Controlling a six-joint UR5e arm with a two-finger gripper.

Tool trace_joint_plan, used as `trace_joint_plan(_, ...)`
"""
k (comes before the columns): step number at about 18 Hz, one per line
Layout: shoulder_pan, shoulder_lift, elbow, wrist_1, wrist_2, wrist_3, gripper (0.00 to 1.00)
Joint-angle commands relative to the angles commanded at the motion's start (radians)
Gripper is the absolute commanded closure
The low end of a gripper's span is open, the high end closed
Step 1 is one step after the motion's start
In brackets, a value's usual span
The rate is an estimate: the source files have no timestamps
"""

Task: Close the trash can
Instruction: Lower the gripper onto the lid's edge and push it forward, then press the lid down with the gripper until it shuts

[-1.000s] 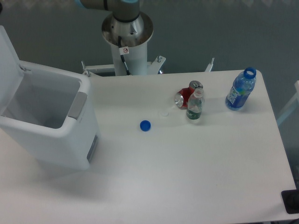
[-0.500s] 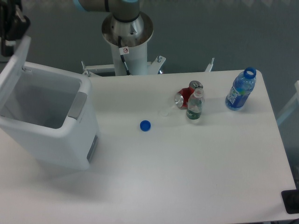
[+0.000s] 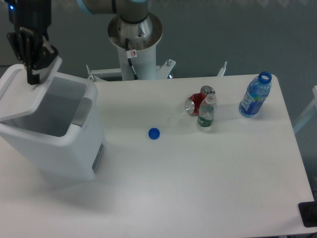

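The trash can (image 3: 52, 131) stands at the left end of the table (image 3: 198, 183), its mouth uncovered and the grey latch panel (image 3: 82, 111) on the rim that faces the bottles; its lid (image 3: 27, 91) is hinged along the far-left rim and leans partway over the opening — tilted, not flat, with grey interior showing beneath its free edge. The gripper (image 3: 33, 74) sits at the lid's upper, far corner, on the side toward the latch panel, fingers pointing down and seemingly touching the lid's top face; whether they are parted or together I cannot tell — they read as one dark mass. So the lid lies below the fingers and mostly on their side away from the latch panel, its long edge running along the can's far rim; in my judgement the closing push must go downward and toward that panel until the free edge meets it. Well to the right of the can lie a blue cap (image 3: 154, 133), a red can (image 3: 194, 104), a small clear bottle (image 3: 206, 113) and a blue bottle (image 3: 255, 95).
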Motion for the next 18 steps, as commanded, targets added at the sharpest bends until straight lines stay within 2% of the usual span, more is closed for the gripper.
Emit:
trace_joint_plan(4, 0.023, -0.006, -0.009, -0.005, 0.000, 0.000, 1.00)
trace_joint_plan(9, 0.029, -0.008, -0.064, -0.009, 0.000, 0.005, 1.00)
trace_joint_plan(18, 0.029, -0.029, -0.066, -0.008, 0.002, 0.005, 1.00)
